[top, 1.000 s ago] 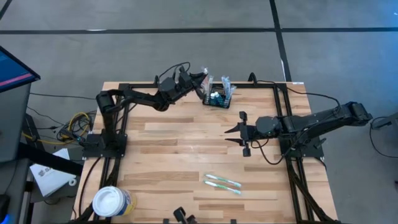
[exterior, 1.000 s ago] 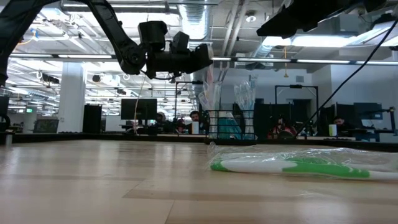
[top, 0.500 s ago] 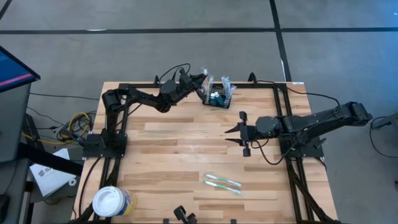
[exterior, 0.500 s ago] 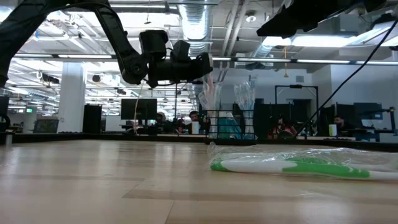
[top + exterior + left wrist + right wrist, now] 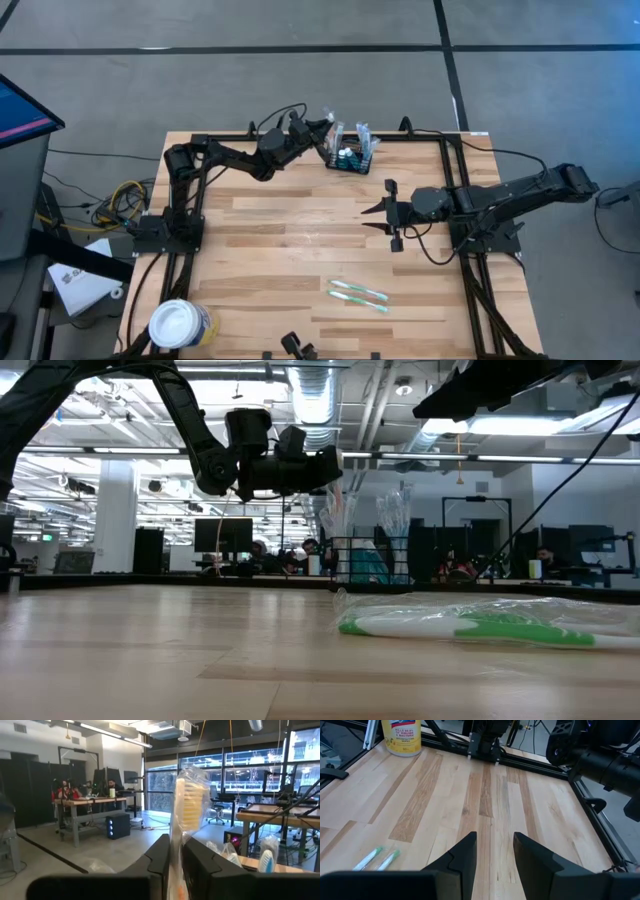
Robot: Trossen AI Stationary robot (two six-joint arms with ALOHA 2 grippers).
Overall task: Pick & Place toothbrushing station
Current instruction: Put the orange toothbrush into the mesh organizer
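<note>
Toothbrushing station (image 5: 351,157): small black wire-mesh caddy at the far edge of the table (image 5: 280,250), near the middle of that edge; it holds wrapped items that stand upright.

Left gripper (image 5: 327,131): raised above the table at the far edge, just beside the caddy on its left side in the high view, not touching the mesh as far as can be told; fingers closed narrowly on 1 wrapped toothbrush.

Wrapped toothbrush (image 5: 188,805): clamped between the left fingers (image 5: 159,857), standing upright, its yellowish bristle head well above the fingertips, clear wrapper around it.

Caddy relative to left gripper: directly next to it, slightly nearer the table's centre line; in the low view the gripper (image 5: 325,465) hangs higher than the caddy (image 5: 365,565) and to its left.

Right gripper (image 5: 385,213): near the table's centre-right, well apart from the caddy; fingers spread, nothing between them, bare wood below.

Toothbrushes on table (image 5: 357,294): 2 green-and-white brushes in wrappers, lying side by side toward the near edge, well apart from both grippers.

White tub (image 5: 179,325): round, yellow-blue label, at the near left corner.
</note>
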